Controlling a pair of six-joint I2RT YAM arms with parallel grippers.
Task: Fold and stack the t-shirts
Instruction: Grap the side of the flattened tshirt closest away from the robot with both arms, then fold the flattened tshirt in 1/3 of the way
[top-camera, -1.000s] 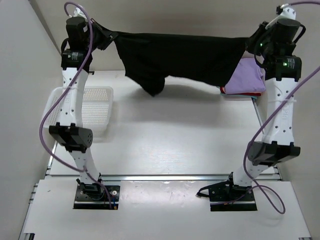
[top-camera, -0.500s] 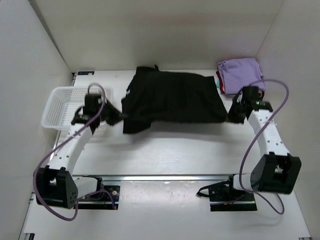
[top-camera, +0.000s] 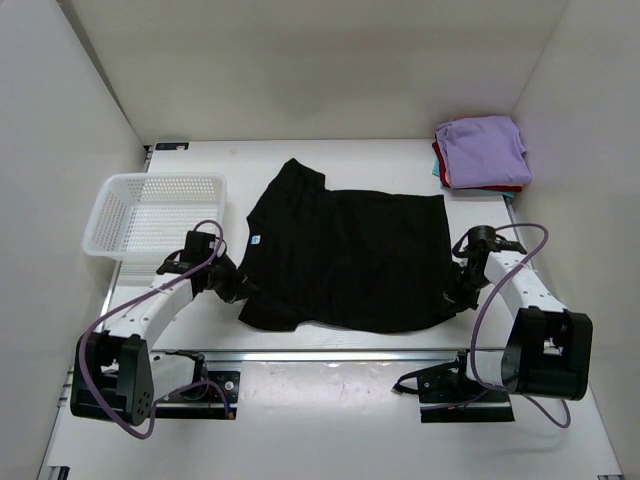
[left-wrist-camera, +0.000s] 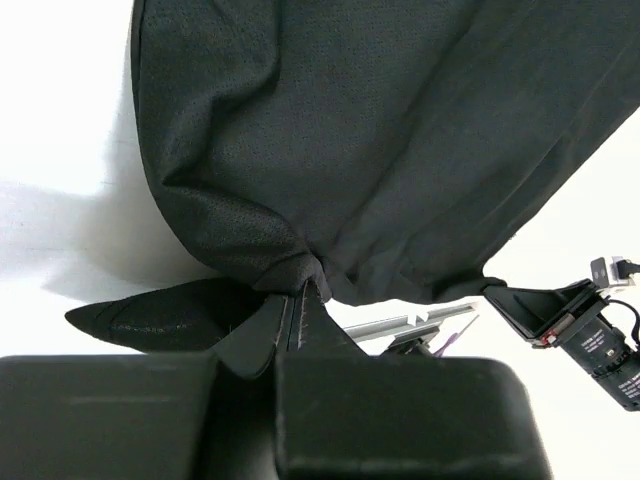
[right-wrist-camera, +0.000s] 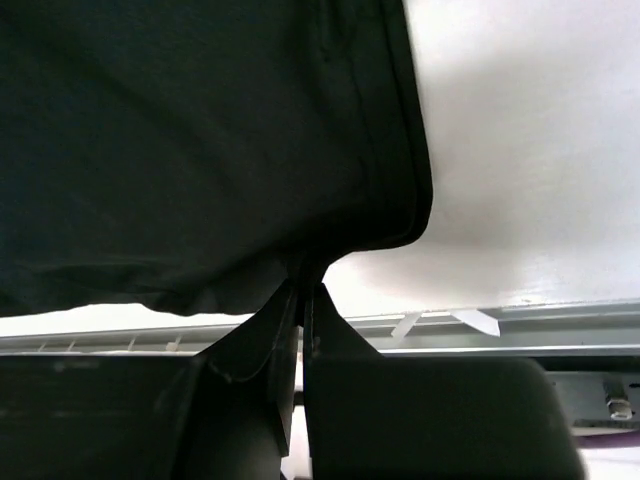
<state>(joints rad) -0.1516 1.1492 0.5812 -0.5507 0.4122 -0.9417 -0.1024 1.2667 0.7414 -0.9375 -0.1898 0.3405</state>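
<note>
Spreading the black t-shirt (top-camera: 345, 255) flat on the surface (top-camera: 330, 165), I am pinching its near corners, left fingers (left-wrist-camera: 262, 338) and right fingers (right-wrist-camera: 252, 335) both clamped on cloth; next, probably, letting go and beginning the first fold.

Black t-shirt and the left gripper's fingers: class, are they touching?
Touching. The left wrist view shows the left gripper, fingers shut, pinching a bunched corner of the black t-shirt.
</note>
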